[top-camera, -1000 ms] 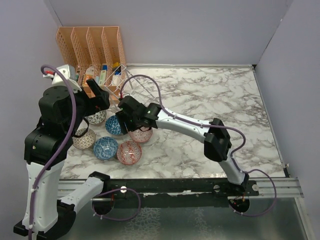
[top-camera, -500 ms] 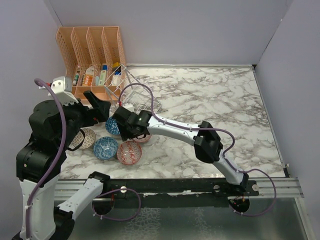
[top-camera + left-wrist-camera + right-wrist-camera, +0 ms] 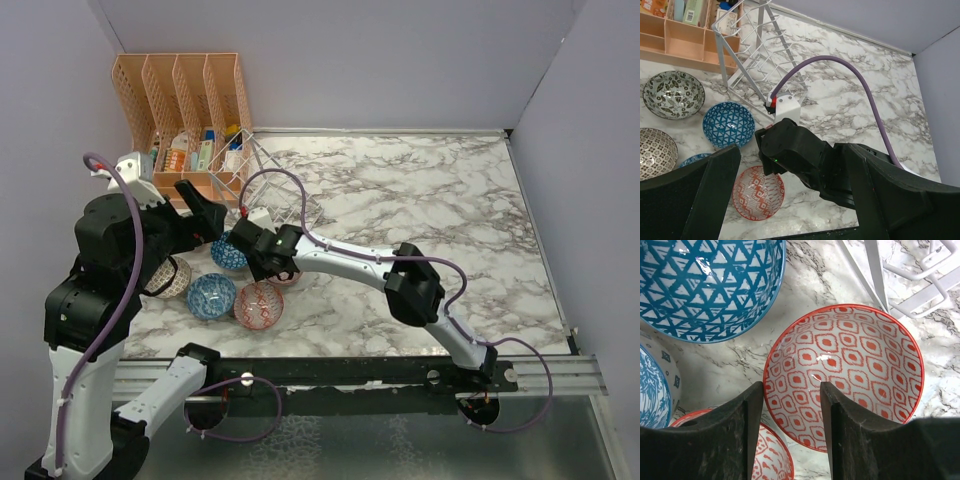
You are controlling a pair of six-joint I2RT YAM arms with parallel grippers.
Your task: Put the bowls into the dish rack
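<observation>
A white marble-veined table stretches beyond and to the right of the right gripper. Plain pale lilac walls close it in behind and on both sides, evenly lit.

left pincer spread wide | right arm above red bowl | dish rack behind

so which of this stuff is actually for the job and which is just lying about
For the job: red bowl, second red bowl, blue triangle bowl, second blue bowl, grey floral bowl, tan mesh bowl, wire dish rack.
Lying about: orange organiser, packets inside it.
</observation>
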